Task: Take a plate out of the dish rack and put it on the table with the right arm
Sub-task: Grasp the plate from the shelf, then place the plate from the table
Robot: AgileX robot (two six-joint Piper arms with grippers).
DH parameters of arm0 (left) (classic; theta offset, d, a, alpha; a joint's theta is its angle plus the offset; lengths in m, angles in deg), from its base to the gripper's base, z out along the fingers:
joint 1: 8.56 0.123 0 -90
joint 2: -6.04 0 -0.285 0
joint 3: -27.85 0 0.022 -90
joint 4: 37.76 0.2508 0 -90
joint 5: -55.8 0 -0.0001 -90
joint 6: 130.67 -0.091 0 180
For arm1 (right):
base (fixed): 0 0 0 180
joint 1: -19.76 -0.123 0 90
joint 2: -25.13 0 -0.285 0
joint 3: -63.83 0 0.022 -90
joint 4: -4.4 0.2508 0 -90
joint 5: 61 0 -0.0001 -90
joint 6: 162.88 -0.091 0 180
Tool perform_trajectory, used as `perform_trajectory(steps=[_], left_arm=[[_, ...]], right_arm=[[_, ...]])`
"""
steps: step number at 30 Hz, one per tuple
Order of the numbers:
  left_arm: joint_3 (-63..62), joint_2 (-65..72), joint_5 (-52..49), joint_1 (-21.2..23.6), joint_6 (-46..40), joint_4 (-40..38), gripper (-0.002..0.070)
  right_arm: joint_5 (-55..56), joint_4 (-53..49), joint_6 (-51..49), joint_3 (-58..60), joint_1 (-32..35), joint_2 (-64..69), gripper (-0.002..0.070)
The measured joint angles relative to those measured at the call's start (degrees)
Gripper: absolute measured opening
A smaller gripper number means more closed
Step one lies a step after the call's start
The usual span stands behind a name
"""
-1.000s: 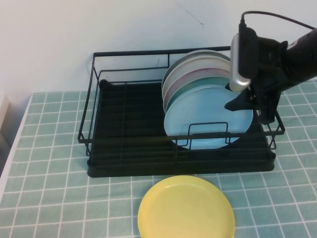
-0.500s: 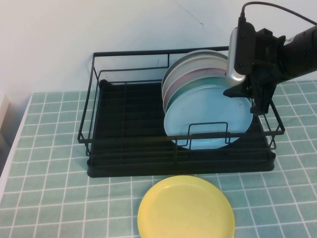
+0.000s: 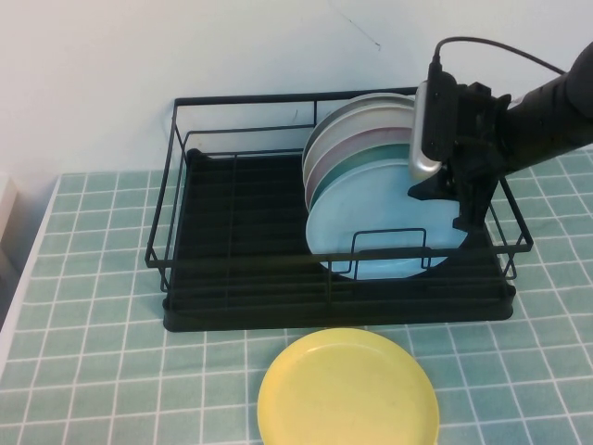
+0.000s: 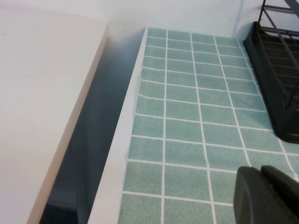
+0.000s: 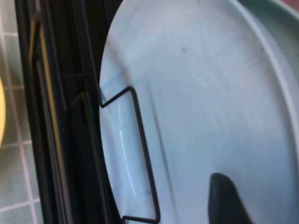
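- The plate (image 3: 380,227), pale blue, stood upright at the front of a stack of plates (image 3: 357,139) in the right half of the dish rack (image 3: 241,241).
- Your left gripper (image 4: 266,196) was away from the rack; you couldn't tell its finger state.
- A yellow plate (image 3: 347,389) lay flat before the rack.
- Your right gripper (image 3: 449,199) sat at the blue plate's upper right edge, fingers apart, one finger (image 5: 226,198) across its face.

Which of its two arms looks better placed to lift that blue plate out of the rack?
The right. The right gripper hangs at the edge of the blue plate in the dish rack. The left gripper sits away from the rack.
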Motion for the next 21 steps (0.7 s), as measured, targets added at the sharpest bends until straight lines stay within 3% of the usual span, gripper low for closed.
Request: perform_trajectory(steps=[5, 14, 18, 21], left_arm=[[0.0, 0.0, 0.0, 0.0, 0.0, 0.0, -0.0003], [0.0, 0.0, 0.0, 0.0, 0.0, 0.0, -0.0003], [0.0, 0.0, 0.0, 0.0, 0.0, 0.0, -0.0003], [0.0, 0.0, 0.0, 0.0, 0.0, 0.0, -0.0003]], right_arm=[[-1.4, 0.4, -0.1, -1.4, 0.0, -1.3, 0.0098], [-7.0, -2.3, -8.8, -3.6, 0.0, -17.1, 0.0083], [-12.7, -2.9, -20.7, -3.7, 0.0, -24.7, 0.0083], [-16.7, -3.0, -36.0, -2.8, 0.0, -30.2, 0.0083]])
